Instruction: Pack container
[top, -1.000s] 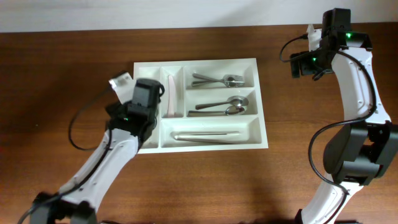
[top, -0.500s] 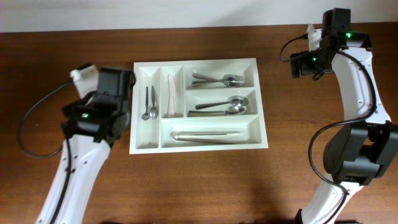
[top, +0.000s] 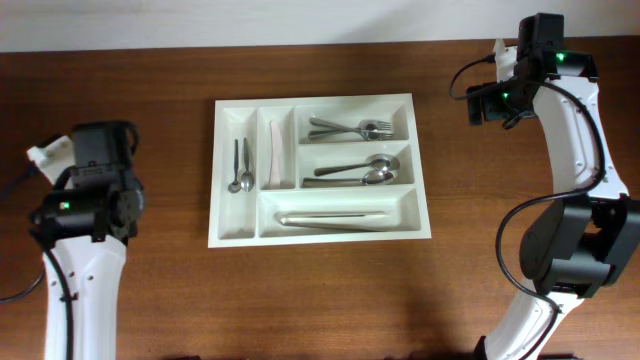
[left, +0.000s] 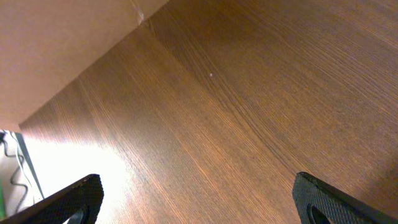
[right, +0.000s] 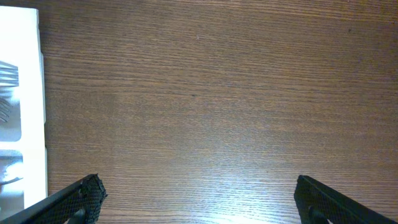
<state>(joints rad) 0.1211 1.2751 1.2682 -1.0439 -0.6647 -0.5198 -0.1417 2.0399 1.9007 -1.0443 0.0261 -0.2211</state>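
The white cutlery tray, the container (top: 320, 237), lies in the middle of the brown table. It holds two small spoons (top: 241, 166) and a pale utensil (top: 273, 148) in the upright compartments, forks (top: 350, 128), spoons (top: 362, 172) and tongs-like long cutlery (top: 330, 217) in the long ones. Its edge shows at the left of the right wrist view (right: 25, 93). My left gripper (left: 196, 199) is open and empty over bare wood, well left of the tray. My right gripper (right: 198, 199) is open and empty over bare wood, right of the tray's far corner.
The left arm (top: 85, 200) stands at the table's left side. The right arm (top: 560, 120) rises along the right side. The table's far edge meets a pale wall (left: 56, 43).
My left arm has pulled back from over the tray's left compartment to the far left of the table, leaving two small spoons uncovered there. The right arm has not moved.
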